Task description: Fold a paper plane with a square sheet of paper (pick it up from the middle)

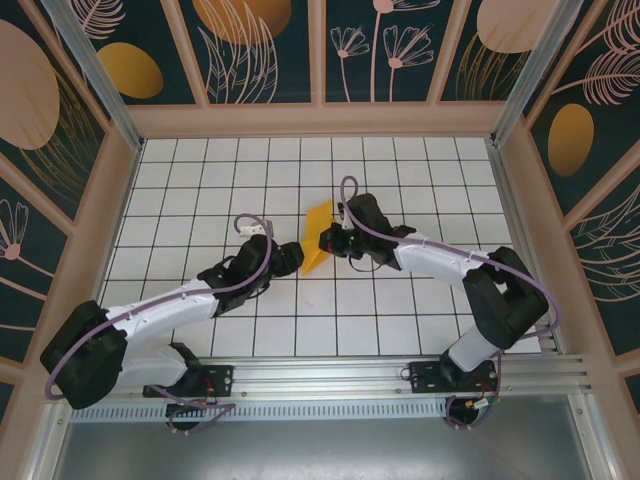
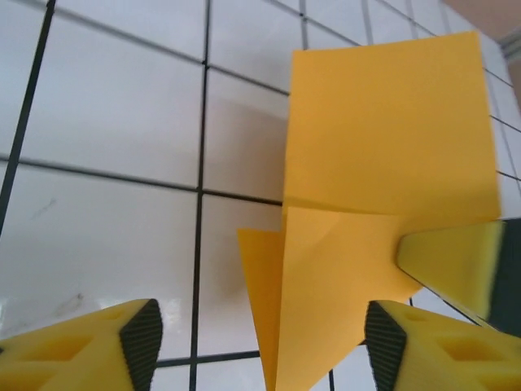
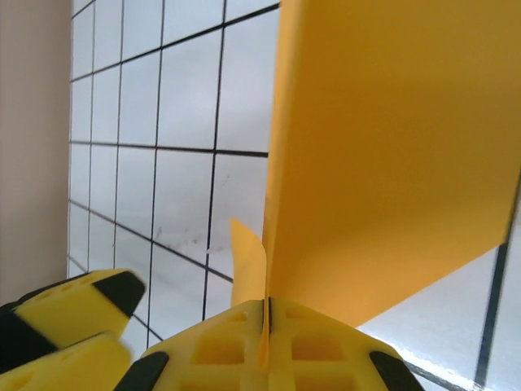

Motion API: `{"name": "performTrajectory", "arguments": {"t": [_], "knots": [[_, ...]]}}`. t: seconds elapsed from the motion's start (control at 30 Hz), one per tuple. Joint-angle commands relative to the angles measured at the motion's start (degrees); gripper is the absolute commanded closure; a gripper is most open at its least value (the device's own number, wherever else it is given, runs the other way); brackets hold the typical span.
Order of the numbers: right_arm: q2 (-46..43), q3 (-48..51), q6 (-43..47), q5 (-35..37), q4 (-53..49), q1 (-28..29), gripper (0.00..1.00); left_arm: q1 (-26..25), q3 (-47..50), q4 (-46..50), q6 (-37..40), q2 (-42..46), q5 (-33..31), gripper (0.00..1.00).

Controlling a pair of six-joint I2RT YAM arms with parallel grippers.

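Item: paper plane, part folded. Top view: the paper stands on edge above the middle of the table, between my two tools. Its long axis runs from a low point near me up and away toward the back wall. My right tool touches it from the right, and my left tool sits just beside its lower tip on the left. Left wrist view: my left tool has its fingers wide apart and grips nothing. The paper rises straight ahead, with one crease across it and a folded flap below. The narrow lower end hangs in the gap between my fingers, nearer the right-hand one; I cannot tell whether it brushes that pad. A finger of the right tool pinches the paper's right edge. Right wrist view: my right tool is closed tight on the paper's lower edge, and the sheet stands upright out of the seam between the pads. The left tool shows low on the left, just beside. Judgement: the right arm carries the sheet. The left tool's next move is likely a short closing or pressing action on the lower flap dead ahead. It must meet the sheet square to the crease or the free end will buckle.
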State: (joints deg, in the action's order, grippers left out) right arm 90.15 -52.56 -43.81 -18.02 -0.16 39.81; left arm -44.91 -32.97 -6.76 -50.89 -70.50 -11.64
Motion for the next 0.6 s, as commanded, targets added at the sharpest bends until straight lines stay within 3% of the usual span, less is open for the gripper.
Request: {"name": "performTrajectory", "arguments": {"t": [0.0, 0.33, 0.57], "knots": [[-1.17, 1.63, -6.89, 7.16, -4.73, 1.03, 1.00, 0.33, 3.28, -8.16, 6.22, 1.49, 1.39, 0.22], [2.58, 1.23, -19.76, 15.06, -6.65, 3.61, 1.00, 0.30, 7.10, -23.61, 21.11, -5.42, 7.35, 0.09], [4.55, 1.12, -24.92, 11.97, -6.33, 3.65, 1.00, 0.27, 12.06, -35.90, 30.32, -8.27, 13.62, 0.14]]}}
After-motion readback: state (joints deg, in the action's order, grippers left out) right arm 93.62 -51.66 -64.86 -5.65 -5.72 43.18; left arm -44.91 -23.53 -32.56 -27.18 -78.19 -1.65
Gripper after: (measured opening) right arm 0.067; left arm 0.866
